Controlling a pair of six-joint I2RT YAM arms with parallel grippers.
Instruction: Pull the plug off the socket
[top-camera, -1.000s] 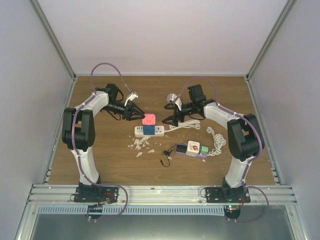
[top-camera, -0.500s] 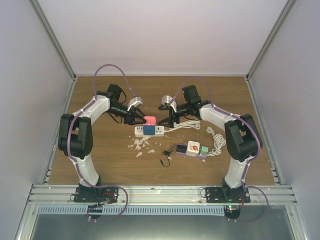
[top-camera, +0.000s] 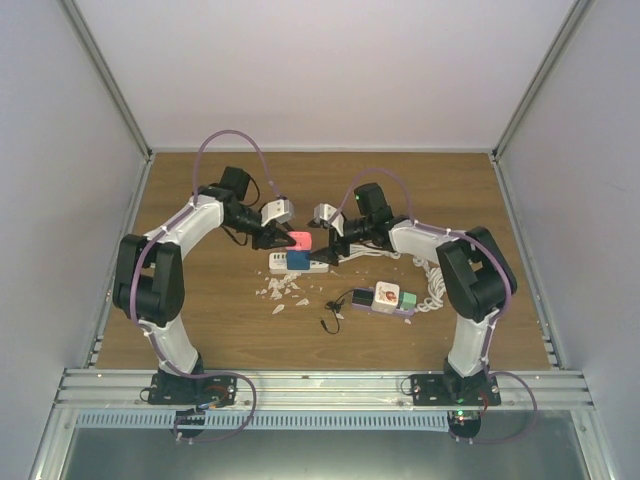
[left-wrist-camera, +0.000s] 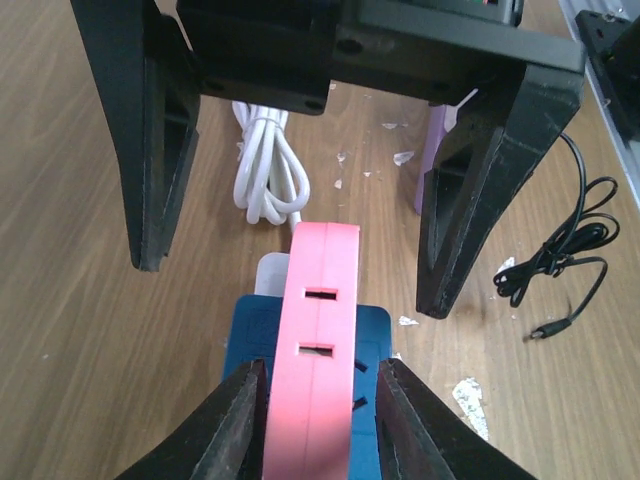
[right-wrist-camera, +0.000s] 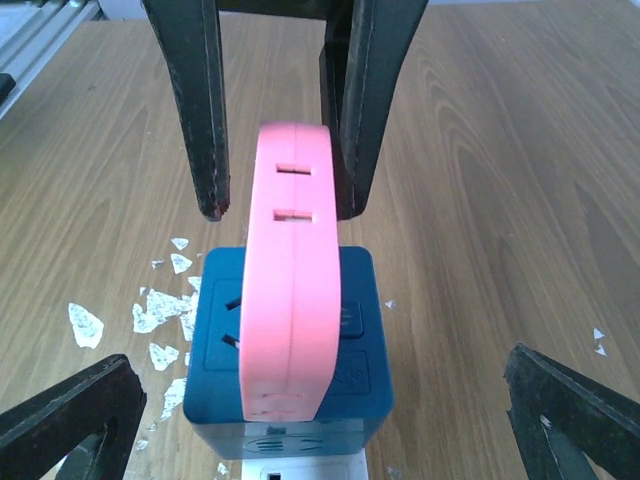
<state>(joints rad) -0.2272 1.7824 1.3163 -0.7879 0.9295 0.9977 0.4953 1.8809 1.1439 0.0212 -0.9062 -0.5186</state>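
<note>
Closely, the left gripper (left-wrist-camera: 320, 420) brackets the smooth, slab-shaped pink plug (left-wrist-camera: 318, 330), a sliver apart. The right gripper (right-wrist-camera: 320, 420) gapes wide, facing the blue cube adapter (right-wrist-camera: 362, 380).

left claw (top-camera: 284, 239) at pink plug (top-camera: 299, 240), contact unclear | right claw (top-camera: 323, 243) near plug's other side | plug atop white strip (top-camera: 312, 264)

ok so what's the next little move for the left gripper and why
Probably close the left gripper onto the pink plug: its fingers flank it but a gap shows on one side. The plug sits in the blue adapter, so pulling before gripping would likely slip.
</note>
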